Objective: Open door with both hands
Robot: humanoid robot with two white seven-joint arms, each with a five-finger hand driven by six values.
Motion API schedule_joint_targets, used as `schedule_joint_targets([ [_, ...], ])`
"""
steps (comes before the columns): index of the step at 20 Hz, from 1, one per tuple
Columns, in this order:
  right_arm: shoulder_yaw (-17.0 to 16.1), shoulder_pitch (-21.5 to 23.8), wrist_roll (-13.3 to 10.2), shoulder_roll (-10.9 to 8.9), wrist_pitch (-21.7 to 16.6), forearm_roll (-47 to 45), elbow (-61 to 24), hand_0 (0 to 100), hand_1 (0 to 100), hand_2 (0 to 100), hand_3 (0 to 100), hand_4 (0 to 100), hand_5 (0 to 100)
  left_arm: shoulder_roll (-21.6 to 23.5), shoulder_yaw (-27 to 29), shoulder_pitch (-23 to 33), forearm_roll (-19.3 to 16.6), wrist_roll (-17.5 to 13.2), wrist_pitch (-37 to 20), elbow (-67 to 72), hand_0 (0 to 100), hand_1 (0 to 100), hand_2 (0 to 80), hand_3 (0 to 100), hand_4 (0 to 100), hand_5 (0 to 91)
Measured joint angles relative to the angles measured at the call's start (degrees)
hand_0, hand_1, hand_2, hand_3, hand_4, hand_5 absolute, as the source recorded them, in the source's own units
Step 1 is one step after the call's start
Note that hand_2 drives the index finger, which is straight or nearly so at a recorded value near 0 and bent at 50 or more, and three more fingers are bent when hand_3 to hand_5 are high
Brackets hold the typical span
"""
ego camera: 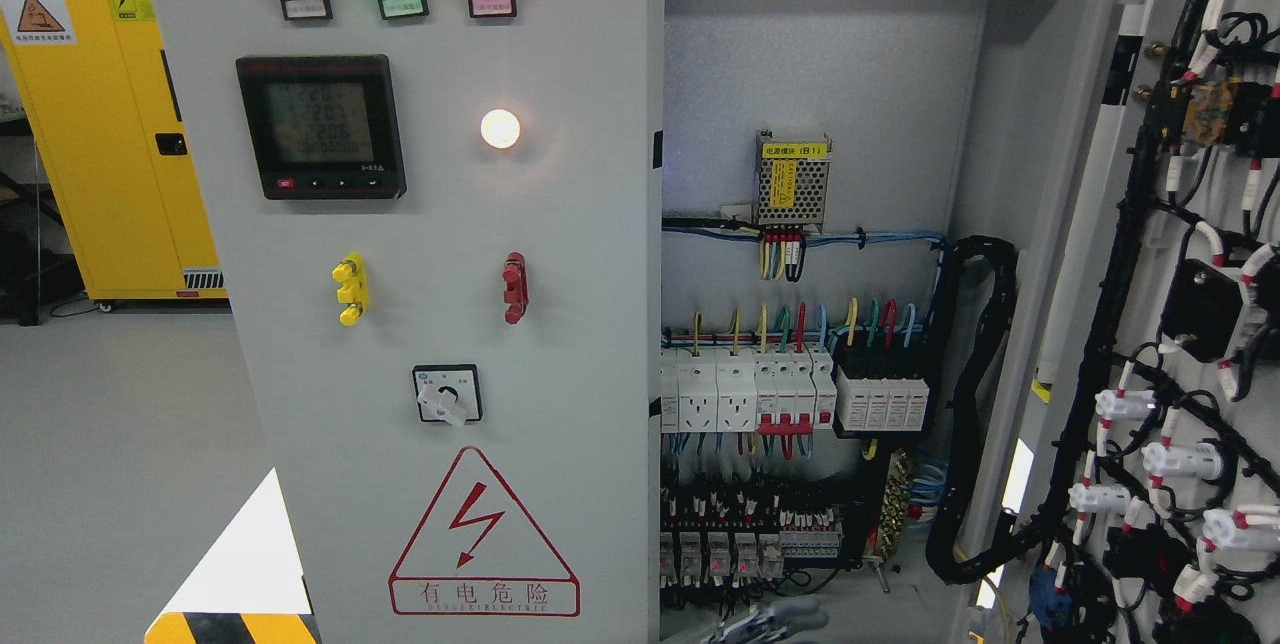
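Observation:
The grey electrical cabinet has its left door (440, 224) shut; it carries four lit lamps, a meter and a rotary switch. The right door (1180, 304) stands swung wide open at the picture's right, its inner side covered with black cable bundles. Between them the cabinet's inside (800, 224) shows, with breakers and coloured wires. At the bottom edge, just right of the middle, a blurred grey part of a robot hand (770, 621) pokes up in front of the open compartment, touching neither door. Its arm is out of view, so I cannot tell which hand it is.
A yellow safety cabinet (110, 124) stands at the far left on the grey floor. A black cable chain (975, 404) loops from the cabinet interior to the open door. A yellow-and-black striped corner (230, 627) shows at the lower left.

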Motion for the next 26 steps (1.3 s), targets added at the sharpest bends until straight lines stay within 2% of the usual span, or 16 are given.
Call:
schedule_joint_targets([
  [4,0.0,0.0,0.0,-0.04,0.0,0.0,0.0,0,50,4,0,0,0,3.4,0.7,8.4,-2.4,0.1,-8.5,4.0,12,56,0.0,0,0,0.0],
  [7,0.0,0.0,0.0,-0.10,0.0,0.0,0.0,0,50,4,0,0,0,4.7,1.1,12.2,-5.2,0.0,-15.4,10.4,12,56,0.0,0,0,0.0],
  [12,0.0,0.0,0.0,-0.13,0.0,0.0,0.0,0,50,4,0,0,0,3.2,1.8,14.4,-8.5,-0.2,-27.7,28.2,12,56,0.0,0,0,0.0],
  [14,0.0,0.0,0.0,-0.15,0.0,0.0,0.0,0,50,4,0,0,0,1.9,1.9,14.2,-9.2,-0.3,-30.7,36.6,12,56,0.0,0,0,0.0],
  [20,0.0,0.0,0.0,-0.15,0.0,0.0,0.0,0,50,4,0,0,0,-1.6,2.3,13.5,-10.3,-0.4,-32.4,58.9,12,56,0.0,0,0,0.0],
  [26,-0.1,0.0,0.0,0.73,0.0,0.0,0.0,0,50,4,0,0,0,-3.7,2.5,14.3,-10.7,-0.7,-24.2,73.4,12,56,0.0,0,0,0.0],
])
